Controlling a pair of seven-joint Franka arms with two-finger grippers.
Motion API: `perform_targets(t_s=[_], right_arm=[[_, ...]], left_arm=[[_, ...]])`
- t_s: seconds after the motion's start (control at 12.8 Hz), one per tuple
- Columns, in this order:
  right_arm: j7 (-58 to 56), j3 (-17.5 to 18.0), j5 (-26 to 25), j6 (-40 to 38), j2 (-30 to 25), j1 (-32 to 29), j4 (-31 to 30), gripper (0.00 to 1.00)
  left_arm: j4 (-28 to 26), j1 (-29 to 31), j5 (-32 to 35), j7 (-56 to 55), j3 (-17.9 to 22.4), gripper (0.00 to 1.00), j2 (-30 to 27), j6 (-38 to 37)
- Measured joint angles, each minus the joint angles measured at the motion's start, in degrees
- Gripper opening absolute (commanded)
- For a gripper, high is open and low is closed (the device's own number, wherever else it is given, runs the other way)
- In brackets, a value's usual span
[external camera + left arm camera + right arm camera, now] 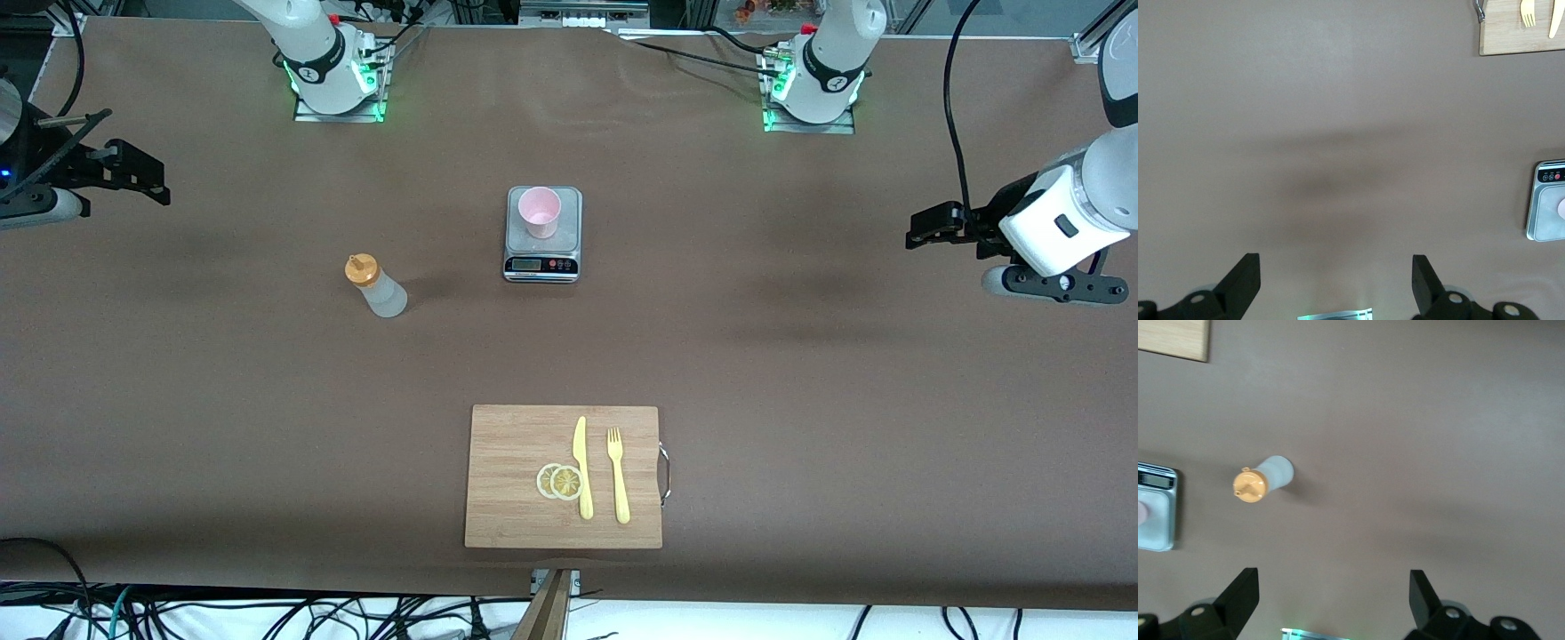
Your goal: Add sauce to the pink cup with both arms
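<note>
The sauce bottle point(376, 284), frosted white with an orange cap, stands upright on the table, toward the right arm's end from the scale. It also shows in the right wrist view point(1263, 479). The pink cup point(539, 212) stands on a grey scale point(543, 258). My right gripper point(151, 182) is open and empty, raised over the table's edge at the right arm's end; its jaws point(1333, 597) are wide apart. My left gripper point(917, 231) is open and empty over the left arm's end of the table, and also shows in its own wrist view point(1336, 280).
A wooden cutting board point(516, 480) lies near the table's front edge, nearer to the camera than the scale. On it lie a yellow knife point(582, 467), a yellow fork point(617, 476) and two lemon slices point(560, 481). The scale shows at the edge of the left wrist view point(1548, 213).
</note>
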Motion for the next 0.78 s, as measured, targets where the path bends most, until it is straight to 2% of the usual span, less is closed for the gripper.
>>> perform_targets(t_s=[0.78], right_arm=[[0.0,0.1,1.3,-0.1,-0.3,0.0,0.0,1.0]], left_arm=[[0.0,0.0,0.0,0.0,0.0,1.0,0.0,0.0]])
